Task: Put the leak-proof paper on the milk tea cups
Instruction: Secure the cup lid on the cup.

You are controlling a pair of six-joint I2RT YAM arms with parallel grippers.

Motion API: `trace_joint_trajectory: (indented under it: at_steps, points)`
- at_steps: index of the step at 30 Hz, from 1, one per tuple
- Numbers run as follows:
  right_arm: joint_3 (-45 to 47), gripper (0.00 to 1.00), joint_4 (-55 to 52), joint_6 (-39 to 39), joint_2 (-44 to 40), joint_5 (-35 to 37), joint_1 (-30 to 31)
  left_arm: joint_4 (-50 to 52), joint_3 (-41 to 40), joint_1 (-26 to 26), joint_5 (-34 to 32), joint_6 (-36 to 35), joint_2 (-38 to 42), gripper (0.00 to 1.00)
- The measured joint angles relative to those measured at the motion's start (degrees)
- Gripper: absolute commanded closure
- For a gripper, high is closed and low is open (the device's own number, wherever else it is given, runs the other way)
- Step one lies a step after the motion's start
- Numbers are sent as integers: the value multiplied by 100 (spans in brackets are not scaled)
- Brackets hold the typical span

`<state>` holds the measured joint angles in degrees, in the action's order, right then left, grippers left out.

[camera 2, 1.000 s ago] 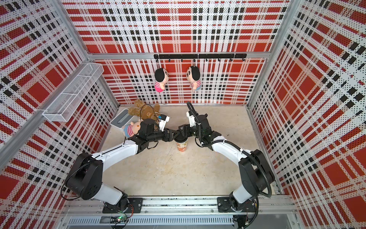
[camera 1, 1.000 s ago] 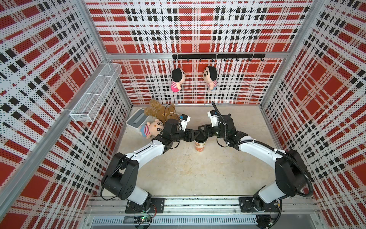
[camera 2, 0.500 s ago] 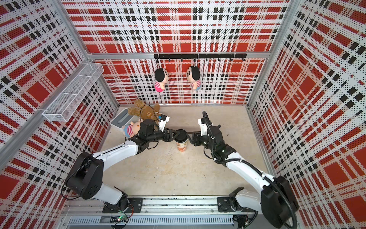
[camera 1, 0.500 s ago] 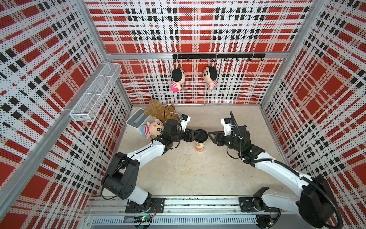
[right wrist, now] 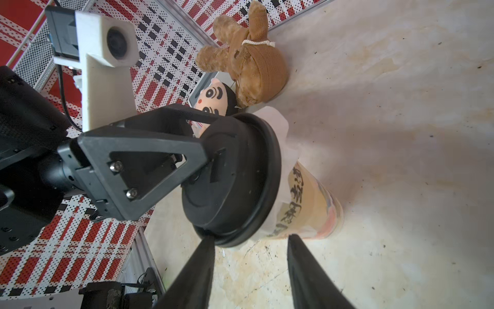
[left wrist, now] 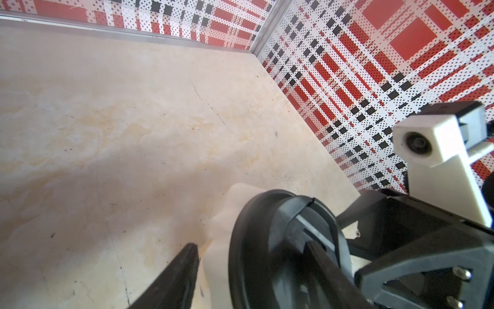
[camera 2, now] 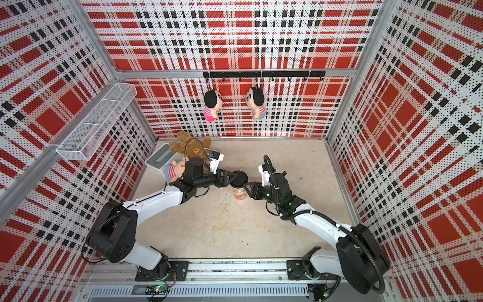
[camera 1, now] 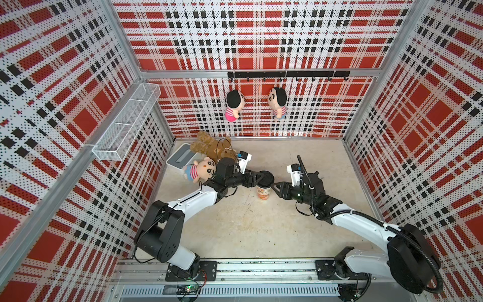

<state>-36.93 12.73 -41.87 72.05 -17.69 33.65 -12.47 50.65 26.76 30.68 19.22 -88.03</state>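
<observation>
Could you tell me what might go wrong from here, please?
The paper sticks out unevenly under the lid, so pressing may crease it and spoil the seal. Nothing holds the tall cup itself: the right gripper is open beside it, so a sideways push from the left gripper at the lid might tip it.

Bright light is coming from above, w/ soft shadows falling on the tabletop point(right wrist: 401, 133). Top views are bending at edges; wrist views are blurring close-up.
</observation>
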Motion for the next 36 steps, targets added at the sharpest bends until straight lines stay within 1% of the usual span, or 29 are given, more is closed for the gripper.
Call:
trace_joint_trajectory:
  at_steps: [4,8,13,15,19,23,28,32,36]
  points:
    - [-133,57,-186,-61,107,94,0,-20,-15,0,13,0,0,34]
    - [-444,60,-599,-238,243,168,0,-42,-20,0,15,0,0,34]
    - [-560,68,-1222,-398,415,387,31,-55,-26,2,46,0,-11,35]
    - [-551,69,-1613,-411,579,496,39,-76,-28,2,57,0,-20,35]
    - [-540,64,-2135,-404,763,632,50,-153,-48,2,79,2,-39,35]
    - [-538,61,-2100,-313,529,601,116,-177,-57,-2,85,4,-39,35]
    - [-564,59,-1537,-166,-63,466,149,-192,-63,-7,87,4,-39,35]
    - [-726,59,-1268,-39,-59,435,149,-219,-79,-9,94,11,-39,35]
    - [-955,60,-1093,50,160,422,149,-225,-81,-11,107,22,-39,36]
